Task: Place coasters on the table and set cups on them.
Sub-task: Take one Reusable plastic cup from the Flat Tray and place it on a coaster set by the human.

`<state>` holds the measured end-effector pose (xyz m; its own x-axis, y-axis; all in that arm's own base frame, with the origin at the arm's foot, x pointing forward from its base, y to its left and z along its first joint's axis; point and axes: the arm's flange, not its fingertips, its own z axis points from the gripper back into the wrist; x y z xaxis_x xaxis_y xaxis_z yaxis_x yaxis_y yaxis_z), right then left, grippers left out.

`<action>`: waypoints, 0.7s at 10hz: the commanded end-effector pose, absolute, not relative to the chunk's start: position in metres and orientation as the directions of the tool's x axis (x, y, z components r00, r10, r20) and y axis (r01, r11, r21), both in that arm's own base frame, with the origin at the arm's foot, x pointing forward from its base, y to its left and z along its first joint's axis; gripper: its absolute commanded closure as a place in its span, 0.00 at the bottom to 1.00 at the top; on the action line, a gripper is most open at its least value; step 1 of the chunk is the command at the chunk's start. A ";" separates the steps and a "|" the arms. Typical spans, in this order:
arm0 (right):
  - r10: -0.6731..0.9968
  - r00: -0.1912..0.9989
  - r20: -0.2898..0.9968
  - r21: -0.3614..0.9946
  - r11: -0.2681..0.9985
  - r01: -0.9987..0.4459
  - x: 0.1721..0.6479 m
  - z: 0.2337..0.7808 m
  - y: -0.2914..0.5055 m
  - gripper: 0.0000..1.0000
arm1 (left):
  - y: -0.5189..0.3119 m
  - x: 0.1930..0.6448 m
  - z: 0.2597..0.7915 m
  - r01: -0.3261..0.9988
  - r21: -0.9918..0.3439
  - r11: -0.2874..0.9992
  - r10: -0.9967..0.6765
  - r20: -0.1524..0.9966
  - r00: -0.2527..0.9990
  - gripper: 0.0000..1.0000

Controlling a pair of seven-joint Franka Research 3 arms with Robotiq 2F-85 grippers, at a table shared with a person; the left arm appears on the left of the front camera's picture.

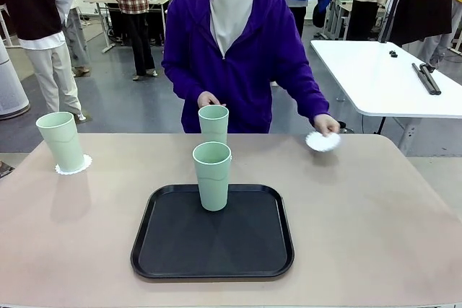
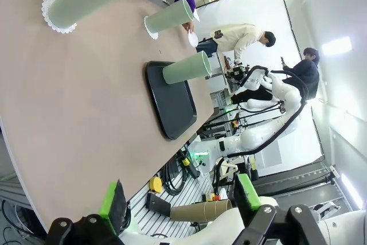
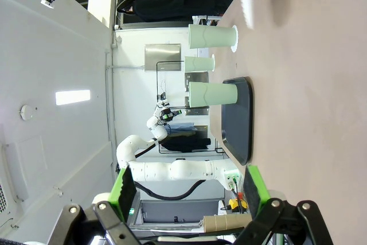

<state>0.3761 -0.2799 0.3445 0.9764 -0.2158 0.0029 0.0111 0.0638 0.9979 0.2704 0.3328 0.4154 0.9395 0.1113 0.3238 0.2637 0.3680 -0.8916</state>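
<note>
**Front view.** We see three cups standing on the surface (image 1: 361, 207). The left cup (image 1: 60, 141) is upright on a coaster (image 1: 74, 165) near the far left corner, and the coaster's scalloped edge shows around the cup's base. The tray cup (image 1: 212, 175) is upright on the black tray (image 1: 216, 250), at the middle of the tray's far edge. The far cup (image 1: 214, 121) is upright just behind it, off the tray, with its base hidden here. The person at the far side has one hand (image 1: 208, 99) at this cup's rim; we cannot tell whether it touches. The other hand (image 1: 328, 123) holds a second coaster (image 1: 322, 141) low over the surface near the far right edge.

**Left wrist view.** The left fingers (image 2: 112, 205) stand wide apart with nothing between them. Beyond them we see all three cups. A third coaster (image 2: 150, 28) shows white under the far cup's base.

**Right wrist view.** The right fingers (image 3: 254, 190) stand wide apart and are likewise empty. The three cups appear sideways, well apart from the fingers, and one of them is on the tray.
</note>
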 end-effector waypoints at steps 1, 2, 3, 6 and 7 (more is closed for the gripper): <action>-0.214 0.977 0.003 0.998 0.060 0.010 0.376 0.345 -0.280 0.00 | 0.333 0.269 0.416 0.264 -0.894 0.363 0.114 0.324 0.939 0.00; -0.214 0.977 0.003 0.998 0.060 0.010 0.376 0.345 -0.280 0.00 | 0.333 0.269 0.416 0.264 -0.894 0.363 0.114 0.324 0.939 0.00; -0.214 0.977 0.003 0.998 0.060 0.010 0.376 0.345 -0.280 0.00 | 0.333 0.269 0.416 0.264 -0.894 0.363 0.114 0.324 0.939 0.00; -0.214 0.977 0.003 0.998 0.060 0.010 0.376 0.345 -0.280 0.00 | 0.333 0.269 0.416 0.264 -0.894 0.363 0.114 0.324 0.939 0.00; -0.214 0.977 0.003 0.998 0.060 0.010 0.376 0.345 -0.280 0.00 | 0.333 0.269 0.416 0.264 -0.894 0.363 0.114 0.324 0.939 0.00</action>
<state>0.3761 -0.2799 0.3445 0.9764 -0.2158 0.0029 0.0111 0.0639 0.9979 0.2704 0.3327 0.4155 0.9396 0.1113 0.3238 0.2637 0.3680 -0.8916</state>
